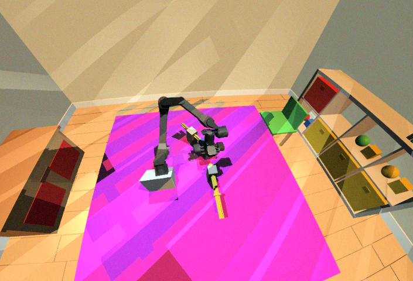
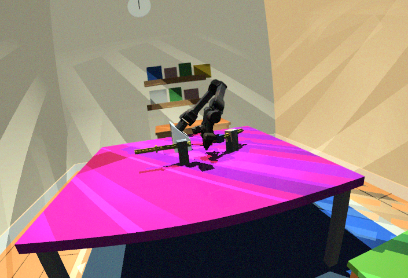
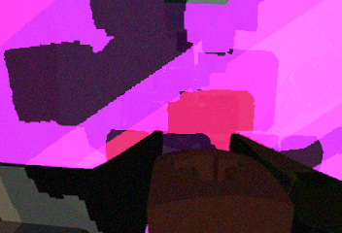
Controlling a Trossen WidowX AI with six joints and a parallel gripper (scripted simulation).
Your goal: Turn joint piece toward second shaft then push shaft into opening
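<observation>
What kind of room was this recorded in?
Likely a playroom or child's bedroom: a cubby shelf with balls and bins, a small green chair, and a wall clock.

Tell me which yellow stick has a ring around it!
The long stick. Its ring sits partway along. The other stick, by the blue bit, shows no ring that I can see.

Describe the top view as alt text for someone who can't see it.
A black robot arm bends over a pink and purple table, its end effector between two blocks that carry yellow rods. A green chair stands by the table.
</observation>
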